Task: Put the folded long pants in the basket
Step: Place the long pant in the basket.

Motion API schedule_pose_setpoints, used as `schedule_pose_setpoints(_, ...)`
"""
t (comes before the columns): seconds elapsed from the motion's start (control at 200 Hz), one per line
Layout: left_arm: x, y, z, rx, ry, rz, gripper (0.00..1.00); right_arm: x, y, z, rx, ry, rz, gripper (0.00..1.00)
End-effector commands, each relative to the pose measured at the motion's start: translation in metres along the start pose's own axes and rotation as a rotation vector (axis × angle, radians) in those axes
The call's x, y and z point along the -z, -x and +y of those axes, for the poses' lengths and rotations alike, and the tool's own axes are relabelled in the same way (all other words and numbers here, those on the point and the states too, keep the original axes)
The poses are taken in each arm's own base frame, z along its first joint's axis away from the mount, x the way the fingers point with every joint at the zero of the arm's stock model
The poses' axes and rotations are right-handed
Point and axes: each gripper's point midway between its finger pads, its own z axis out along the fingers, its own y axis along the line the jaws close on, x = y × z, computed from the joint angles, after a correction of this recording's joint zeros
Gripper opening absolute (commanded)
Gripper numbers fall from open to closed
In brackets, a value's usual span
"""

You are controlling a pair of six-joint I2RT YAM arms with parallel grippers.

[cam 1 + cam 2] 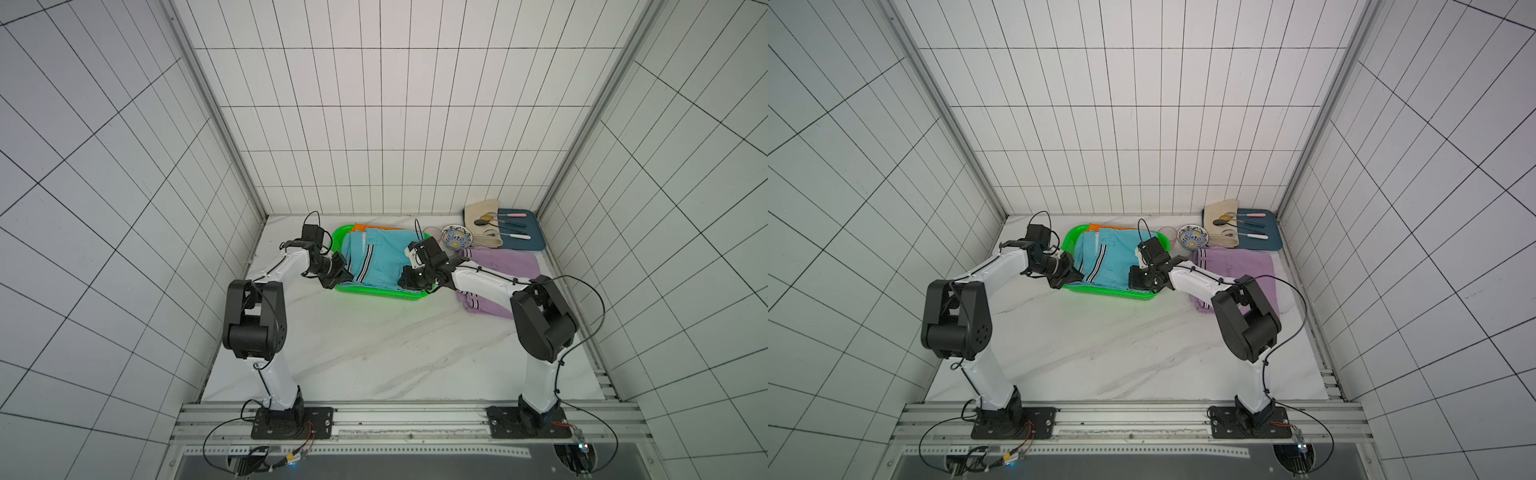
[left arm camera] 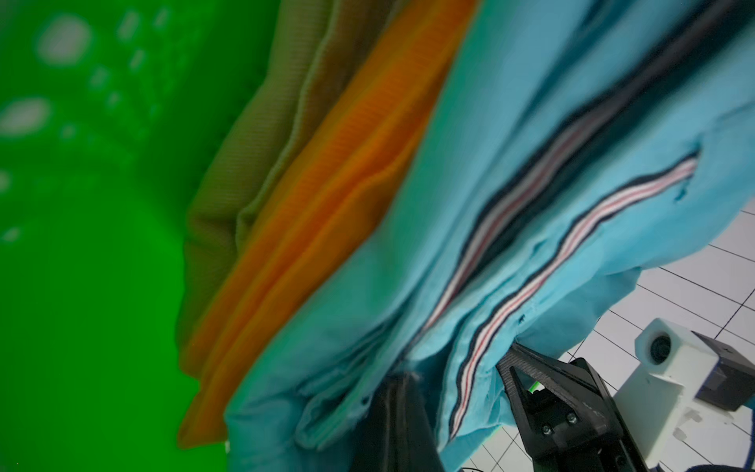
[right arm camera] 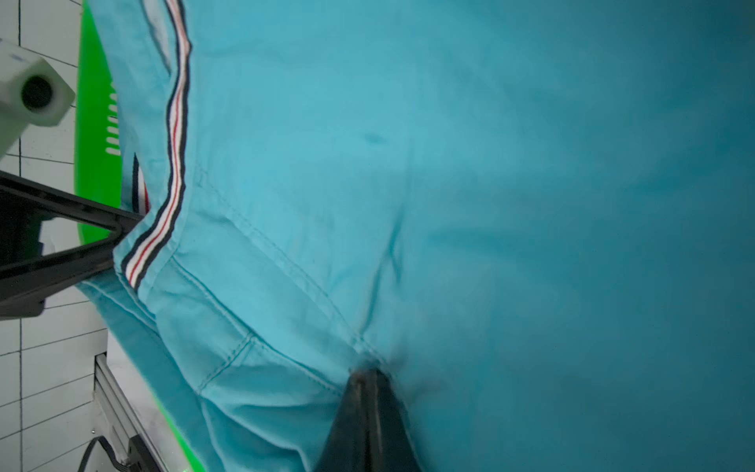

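- Basket (image 1: pixel 374 296) (image 1: pixel 1108 294) sits on the table (image 1: pixel 374 353) toward the far side, about mid-width.
- We see the light blue pants (image 1: pixel 378 257) (image 1: pixel 1113 257) lying on top inside the basket, striped side seam up, in both top views.
- Orange pants (image 1: pixel 365 227) (image 1: pixel 1100 227) peek out under the blue at the far rim. In the left wrist view they lie between the blue and the tan pants (image 2: pixel 253 143), so we count all three in the basket.
- Left gripper (image 1: pixel 340 277) (image 2: pixel 453 367) is at the near-left corner of the basket, jaws clamped on the blue pants' striped edge.
- Right gripper (image 1: pixel 409 282) (image 3: pixel 367 378) is at the near-right corner. We see both fingers shut side by side with their tips at the puckered blue cloth, so we read it as closed on the light blue pants.
- Lilac pants (image 1: pixel 503 266) (image 1: pixel 1237 262) lie on the table just right of the basket, outside it, partly under the right arm.
- We note a patterned bowl (image 1: pixel 457 237) at far right, then a beige cloth (image 1: pixel 478 210) with spoons on it overlapping a dark blue tray (image 1: pixel 536 237).
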Motion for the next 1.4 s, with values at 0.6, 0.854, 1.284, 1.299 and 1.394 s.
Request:
schedule_pose_setpoints(0.6,0.091,0.023,-0.113,-0.243,-0.048,-0.306,0.00,0.115,0.085,0.030,0.161,-0.186,-0.366,0.16)
schedule_pose_setpoints(0.854,0.039,0.071,-0.125,-0.272,0.010,-0.245,0.00,0.085,0.134,-0.011,0.229,-0.399,-0.395,0.12)
schedule_pose_setpoints(1.284,-0.023,0.115,-0.051,-0.139,0.159,-0.122,0.00,0.010,0.111,-0.085,0.082,-0.432,-0.197,0.05)
schedule_pose_setpoints(1.299,-0.024,0.115,-0.051,-0.141,0.159,-0.120,0.00,0.009,0.110,-0.084,0.079,-0.424,-0.191,0.05)
schedule_pose_setpoints(1.394,-0.028,0.118,-0.045,-0.146,0.177,-0.111,0.00,0.006,0.108,-0.080,0.067,-0.395,-0.173,0.07)
